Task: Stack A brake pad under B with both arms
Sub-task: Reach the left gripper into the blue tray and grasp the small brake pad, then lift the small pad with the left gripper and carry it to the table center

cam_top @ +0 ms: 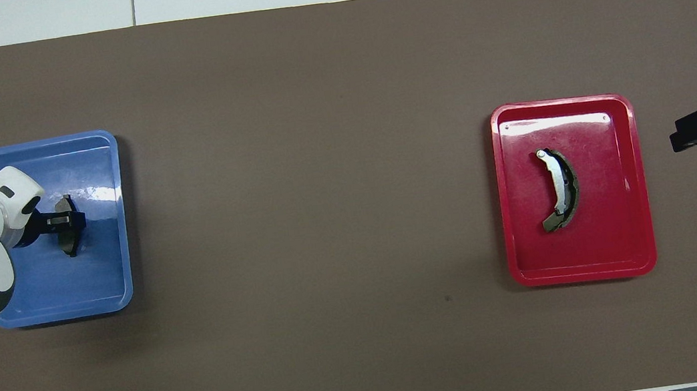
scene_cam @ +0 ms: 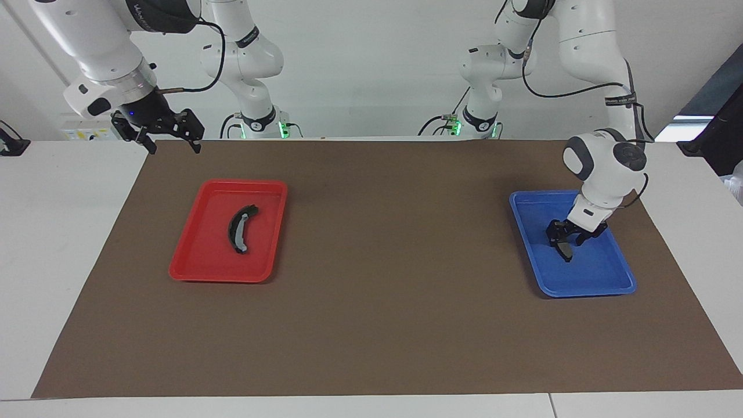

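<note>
A brown mat (scene_cam: 371, 273) is spread over the white table (scene_cam: 52, 244), with two trays well apart on it. At the lower right of the facing view, the blue tray (scene_cam: 603, 281) is entered by the left gripper (scene_cam: 564, 239), whose fingers are closing around the A brake pad (scene_cam: 565, 251); the pad stands on edge, tilted, low in the tray. At centre left, B (scene_cam: 240, 229) lies alone in the red tray (scene_cam: 191, 264), nothing standing over it. At the upper left, the right gripper (scene_cam: 171, 142) waits in the air over the mat's corner, fingers spread. Lettering on the right arm's upper link is seen but cannot be read.
</note>
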`<state>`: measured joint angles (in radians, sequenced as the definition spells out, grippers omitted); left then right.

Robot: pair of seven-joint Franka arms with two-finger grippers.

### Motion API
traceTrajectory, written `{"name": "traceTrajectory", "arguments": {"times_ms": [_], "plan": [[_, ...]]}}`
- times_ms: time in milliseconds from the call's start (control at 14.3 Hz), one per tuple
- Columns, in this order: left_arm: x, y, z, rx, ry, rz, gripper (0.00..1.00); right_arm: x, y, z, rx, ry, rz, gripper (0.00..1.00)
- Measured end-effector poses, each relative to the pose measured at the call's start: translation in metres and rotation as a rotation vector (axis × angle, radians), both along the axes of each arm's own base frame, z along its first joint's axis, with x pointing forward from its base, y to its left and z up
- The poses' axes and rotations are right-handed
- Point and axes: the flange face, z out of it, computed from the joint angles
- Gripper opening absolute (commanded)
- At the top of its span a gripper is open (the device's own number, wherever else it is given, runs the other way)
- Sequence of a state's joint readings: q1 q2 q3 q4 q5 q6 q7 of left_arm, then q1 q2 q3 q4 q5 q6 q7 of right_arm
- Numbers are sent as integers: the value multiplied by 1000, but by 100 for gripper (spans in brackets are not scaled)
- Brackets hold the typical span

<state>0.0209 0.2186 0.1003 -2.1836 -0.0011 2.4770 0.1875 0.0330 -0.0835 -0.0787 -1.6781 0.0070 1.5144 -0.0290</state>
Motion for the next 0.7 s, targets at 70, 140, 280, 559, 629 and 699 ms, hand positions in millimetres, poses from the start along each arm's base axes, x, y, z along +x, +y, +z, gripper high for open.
{"name": "traceTrajectory", "arguments": {"times_ms": [70, 140, 280, 559, 629, 699], "plan": [[0, 0, 0, 0, 0, 6, 34, 0, 0, 0, 0, 0, 0, 100], [0, -1, 0, -1, 0, 11, 16, 0, 0, 0, 0, 0, 0, 100], [-1, -1, 7, -4, -2, 29, 1, 0, 0, 0, 0, 0, 0, 100], [-3, -5, 20, -9, 16, 31, 1, 0, 0, 0, 0, 0, 0, 100], [-2, -12, 30, -12, 24, 19, 1, 0, 0, 0, 0, 0, 0, 100], [0, -25, 45, -15, 38, 0, 1, 0, 0, 0, 0, 0, 0, 100]]}}
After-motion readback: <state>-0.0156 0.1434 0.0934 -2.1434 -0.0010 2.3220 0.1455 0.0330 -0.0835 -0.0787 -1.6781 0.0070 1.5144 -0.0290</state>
